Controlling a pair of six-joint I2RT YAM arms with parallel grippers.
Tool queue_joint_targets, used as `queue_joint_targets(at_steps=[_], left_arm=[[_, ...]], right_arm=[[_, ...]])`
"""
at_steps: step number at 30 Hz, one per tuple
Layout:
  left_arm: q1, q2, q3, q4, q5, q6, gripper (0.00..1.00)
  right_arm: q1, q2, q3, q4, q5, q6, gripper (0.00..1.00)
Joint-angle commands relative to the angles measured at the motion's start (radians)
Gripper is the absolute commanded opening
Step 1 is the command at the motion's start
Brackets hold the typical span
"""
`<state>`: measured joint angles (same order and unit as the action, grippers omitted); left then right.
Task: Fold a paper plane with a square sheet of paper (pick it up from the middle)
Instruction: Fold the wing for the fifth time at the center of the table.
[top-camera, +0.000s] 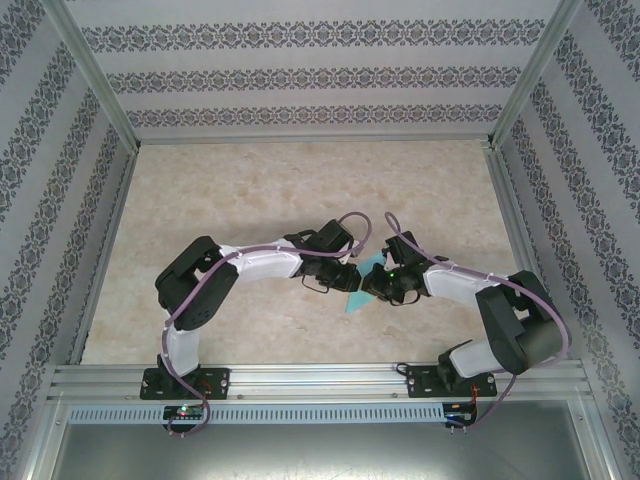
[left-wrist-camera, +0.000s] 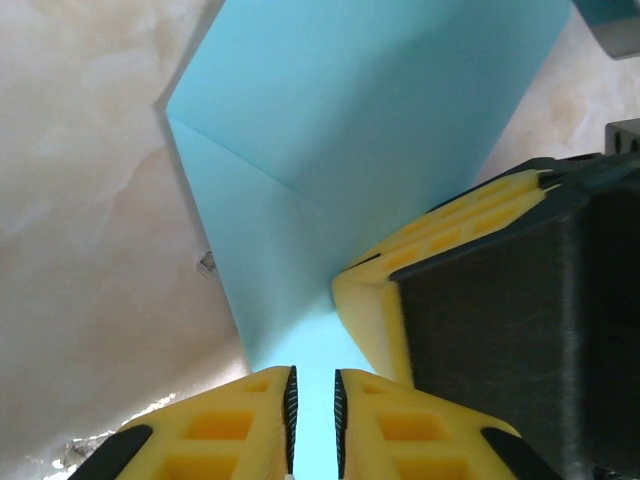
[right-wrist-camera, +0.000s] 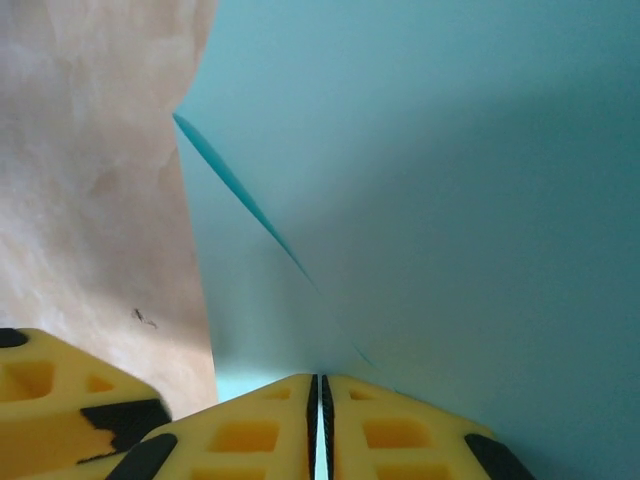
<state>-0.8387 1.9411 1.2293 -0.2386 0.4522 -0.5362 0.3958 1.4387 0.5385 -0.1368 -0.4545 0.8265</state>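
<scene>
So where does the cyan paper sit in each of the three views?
Top external: the cyan paper is a small patch just right of picture centre, in the lower half.
Left wrist: it fills the upper middle, narrowing toward the bottom edge.
Right wrist: it covers centre and right.
Shared landmark: the marbled beige tabletop, left of the paper in both wrist views.

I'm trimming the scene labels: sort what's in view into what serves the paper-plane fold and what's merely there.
For the job: square sheet of paper, creased; left gripper; right gripper, shut on it.
Merely there: marbled table; patterned walls; metal frame rail.
</scene>
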Motion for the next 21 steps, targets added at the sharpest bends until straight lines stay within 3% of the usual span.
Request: queue_joint_targets(at_steps=[1,6,21], left_arm=[[-0.017,0.025,0.037,-0.016,0.005,-0.008,0.19],[-0.026,0.06,0.052,-0.029,0.011,-0.006,0.17],[-0.048,0.134,0.074,-0.127,-0.077,0.051,0.17]], right_arm=[[-0.025,-0.002,-0.043,0.079,-0.075,0.039,0.12],[-0.057,-0.006,-0.07,0.137,-0.125,0.061,0.1],[-0.155,-0.034,-0.019,0.014,-0.143,-0.026,0.1]])
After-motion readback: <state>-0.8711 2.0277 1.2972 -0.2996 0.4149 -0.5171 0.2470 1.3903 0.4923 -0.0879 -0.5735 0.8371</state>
